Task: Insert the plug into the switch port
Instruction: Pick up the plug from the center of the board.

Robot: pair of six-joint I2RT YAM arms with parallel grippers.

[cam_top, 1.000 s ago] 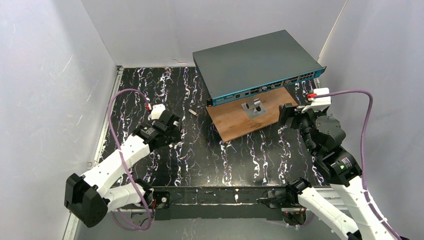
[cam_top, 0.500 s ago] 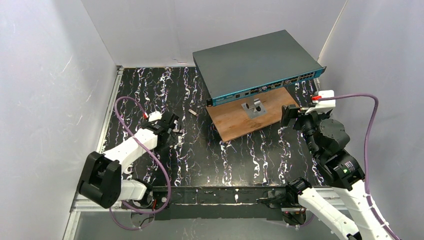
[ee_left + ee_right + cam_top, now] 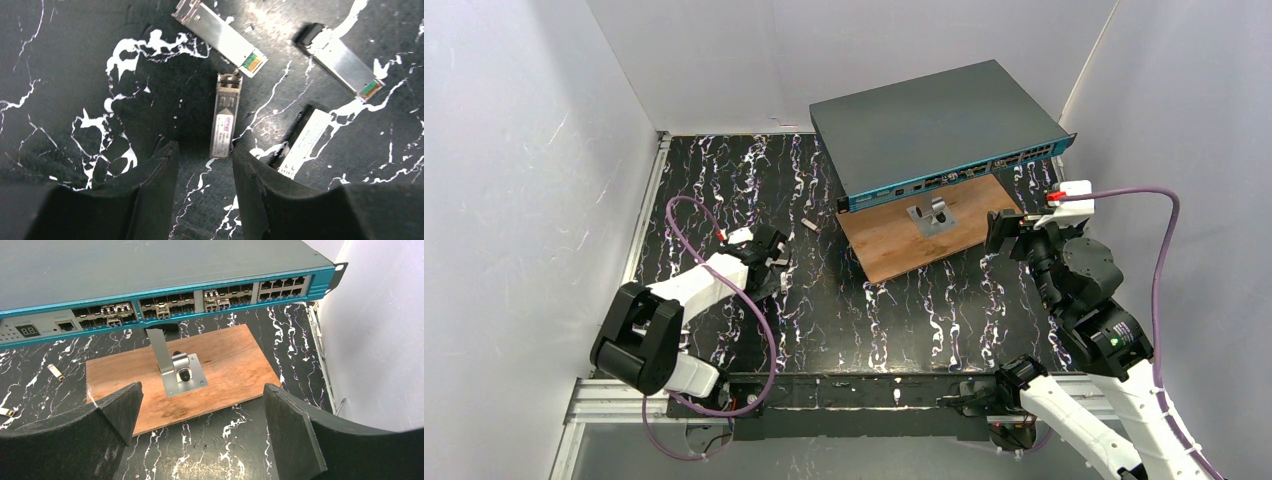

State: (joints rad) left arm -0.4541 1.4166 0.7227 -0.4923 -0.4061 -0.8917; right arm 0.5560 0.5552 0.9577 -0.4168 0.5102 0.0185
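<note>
Low in the centre of the left wrist view, my left gripper [image 3: 202,150] stands part open. Its two black fingers [image 3: 150,185] sit either side of the near end of the small silver metal plug [image 3: 223,122], a slim rectangular module with a white label, lying flat on the black white-veined table [image 3: 75,60]. Nothing is clamped yet; one finger looks just beside the shell, and whether it touches I cannot tell. Three like pieces lie near: the upper-centre module [image 3: 220,35], the upper-right module [image 3: 345,60] and the lower-right module [image 3: 302,142], this last just beside my target. I judge the plug light, rigid and smooth-skinned, so likely to skate on the table or twist if pinched off-centre. I would take it squarely across its long narrow sides, toward one end, leaving the mating end free and staying off any exposed contact strip like those on the neighbours. At the upper centre of the top view, well apart from the plug, sits the wide flat dark grey metal switch [image 3: 924,120], with the brown wooden board [image 3: 230,365] lying just before its teal front strip [image 3: 165,307]. My right gripper [image 3: 202,390] hangs wide open and empty, facing that strip, where several sockets carry modules and others look free.
</note>
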